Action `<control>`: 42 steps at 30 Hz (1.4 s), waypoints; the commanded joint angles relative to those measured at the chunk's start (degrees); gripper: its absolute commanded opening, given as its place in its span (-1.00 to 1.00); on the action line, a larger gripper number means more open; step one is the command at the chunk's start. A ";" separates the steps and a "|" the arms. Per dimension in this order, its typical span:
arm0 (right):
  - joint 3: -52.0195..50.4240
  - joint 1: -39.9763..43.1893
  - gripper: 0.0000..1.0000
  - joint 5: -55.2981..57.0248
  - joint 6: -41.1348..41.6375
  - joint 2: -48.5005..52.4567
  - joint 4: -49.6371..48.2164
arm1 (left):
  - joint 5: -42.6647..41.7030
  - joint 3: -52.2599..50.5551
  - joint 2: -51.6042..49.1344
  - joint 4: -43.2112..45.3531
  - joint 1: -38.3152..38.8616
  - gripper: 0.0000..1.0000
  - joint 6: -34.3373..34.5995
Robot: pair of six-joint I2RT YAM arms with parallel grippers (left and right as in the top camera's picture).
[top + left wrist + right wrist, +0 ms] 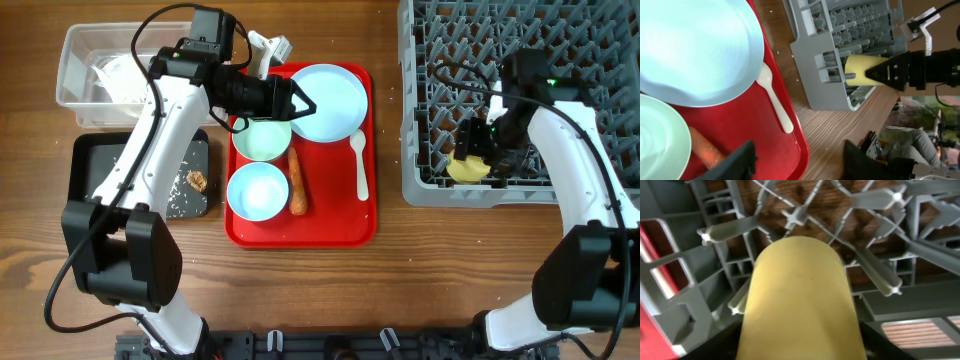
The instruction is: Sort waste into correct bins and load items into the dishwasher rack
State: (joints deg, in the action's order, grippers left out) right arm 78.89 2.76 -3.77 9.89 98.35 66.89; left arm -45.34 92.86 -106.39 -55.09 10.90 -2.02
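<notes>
My right gripper [478, 152] is opening around the yellow cup [468, 167] among the pegs at the front left of the grey dishwasher rack [520, 40]; the cup fills the right wrist view [797, 300]. My left gripper [298, 104] is open and empty above the red tray, between the pale blue plate [328, 102] and a pale green bowl [262, 138]. A second bowl [258, 190], the carrot [297, 182] and the white spoon [361, 165] lie on the tray. The clear tub [80, 75] holds the white napkin [118, 80]. The black tray [95, 165] holds a brown scrap [197, 180].
The red serving tray [350, 225] sits mid-table, between the bins on the left and the rack on the right. Bare wooden table lies along the front edge.
</notes>
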 commanded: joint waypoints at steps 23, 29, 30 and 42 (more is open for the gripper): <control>13.62 -18.01 0.71 -13.29 5.90 -3.26 -9.11 | 39.47 1.31 3.67 -10.38 -4.42 0.30 10.19; 13.62 -28.70 0.55 -12.46 16.22 6.05 -23.08 | 39.21 1.31 4.72 -12.74 -10.62 0.25 13.00; 13.62 -30.23 0.49 -12.46 17.55 8.31 -25.55 | 39.23 1.31 4.83 -13.33 -11.43 0.25 12.98; 13.62 -36.46 0.01 -13.35 31.47 26.12 -38.42 | 39.23 1.29 4.81 -14.67 -12.35 0.33 12.96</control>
State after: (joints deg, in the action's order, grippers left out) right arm 91.88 -33.52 -16.21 36.40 122.04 30.59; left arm -6.66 93.01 -103.26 -69.71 -1.45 10.22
